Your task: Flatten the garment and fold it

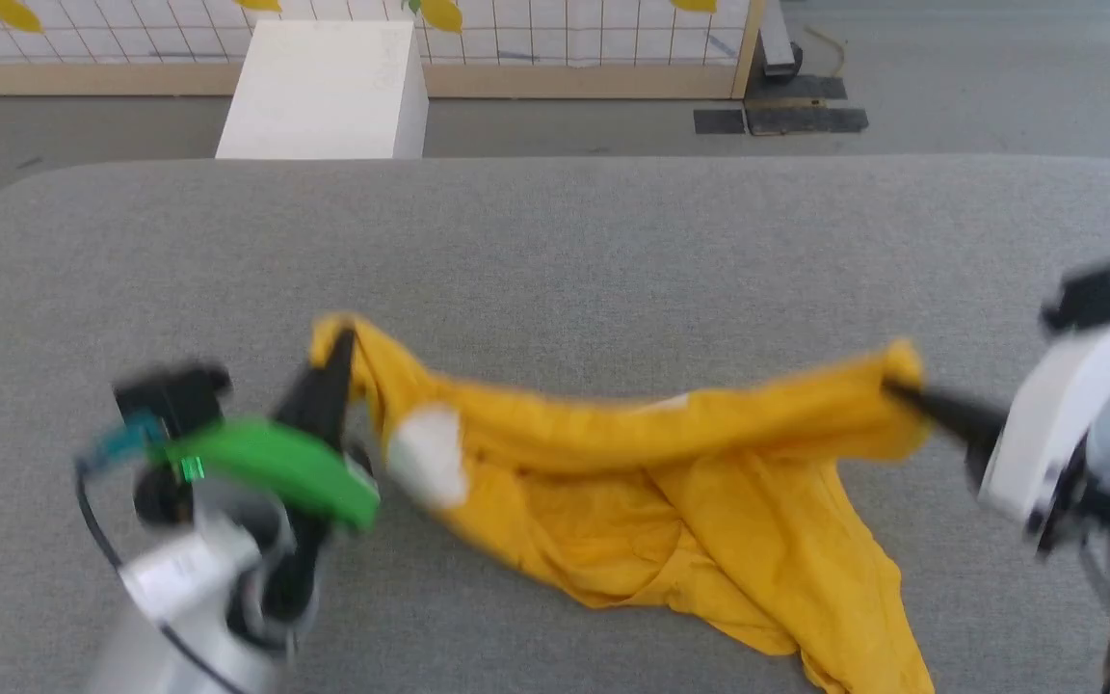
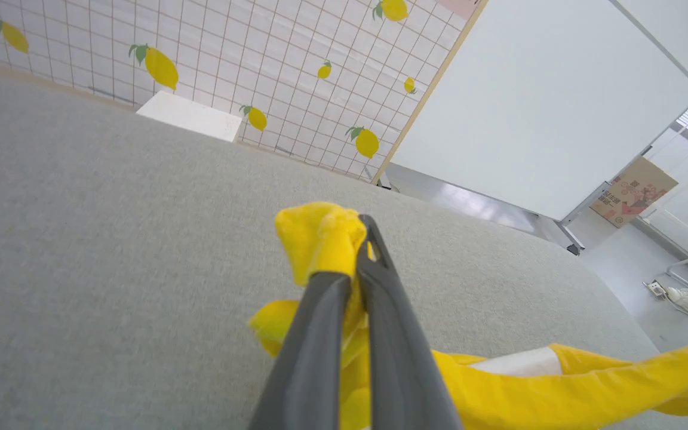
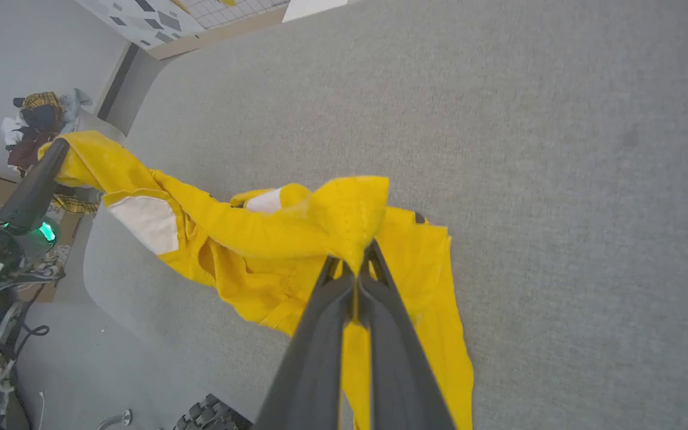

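While the arms reach in from near left and near right, both grips are on the garment (image 1: 671, 472). The left end effector (image 1: 338, 357) has its dark fingers angled up and away, clamped on a bunched corner. The right end effector (image 1: 902, 390) points left, pinched shut on the opposite corner. The soft yellow cloth has its top edge drawn between the grips. The rest sags in wrinkles onto the grey felt-like counter (image 1: 555, 241), trailing toward near right. A white patch (image 1: 425, 448) sits by the left grip.
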